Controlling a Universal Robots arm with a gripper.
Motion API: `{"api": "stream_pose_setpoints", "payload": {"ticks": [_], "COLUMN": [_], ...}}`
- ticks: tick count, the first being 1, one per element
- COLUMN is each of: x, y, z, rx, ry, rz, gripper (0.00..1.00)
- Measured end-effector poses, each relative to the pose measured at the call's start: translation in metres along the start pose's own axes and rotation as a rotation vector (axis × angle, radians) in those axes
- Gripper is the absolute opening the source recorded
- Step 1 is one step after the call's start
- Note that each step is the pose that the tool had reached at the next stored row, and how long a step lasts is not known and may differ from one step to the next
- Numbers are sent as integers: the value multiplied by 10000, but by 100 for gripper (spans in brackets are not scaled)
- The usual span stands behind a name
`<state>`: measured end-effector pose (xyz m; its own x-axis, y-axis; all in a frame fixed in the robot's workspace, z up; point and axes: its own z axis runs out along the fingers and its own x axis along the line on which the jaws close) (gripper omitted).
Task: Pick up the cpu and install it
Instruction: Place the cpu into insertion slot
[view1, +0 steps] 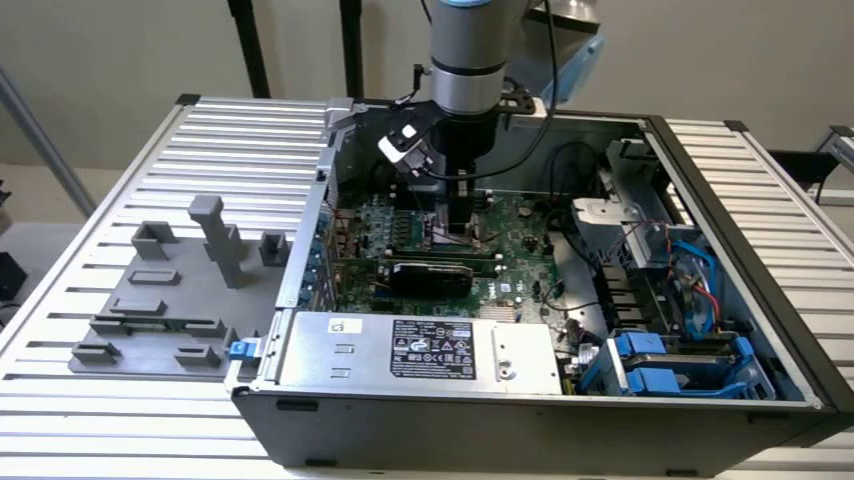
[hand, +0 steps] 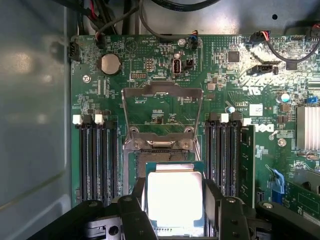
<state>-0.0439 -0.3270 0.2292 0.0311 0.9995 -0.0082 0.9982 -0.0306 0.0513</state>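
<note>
With the cpu (hand: 175, 192) between its fingers, the pincer (hand: 174, 207) hangs right over the motherboard (hand: 150, 65). The flipped-up metal frame (hand: 162, 95) is just past it.

Grey tray (view1: 147, 310) on the slatted table (view1: 107, 425) beside an open computer case (view1: 534, 432) (power supply (view1: 427, 350) inside).

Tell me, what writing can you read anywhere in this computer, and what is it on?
"DELL", it seems: white print on the motherboard.
Black label on the power supply: print too small to read.
White sticker on the motherboard: blurred.
Top of the cpu: washed out by glare, unreadable.
</note>
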Motion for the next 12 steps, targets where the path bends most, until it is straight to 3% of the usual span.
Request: {"api": "stream_pose_setpoints", "payload": {"ticks": [12], "x": [56], "y": [-11], "z": [196], "rx": [-14], "ry": [-1], "rz": [0], "gripper": [55]}}
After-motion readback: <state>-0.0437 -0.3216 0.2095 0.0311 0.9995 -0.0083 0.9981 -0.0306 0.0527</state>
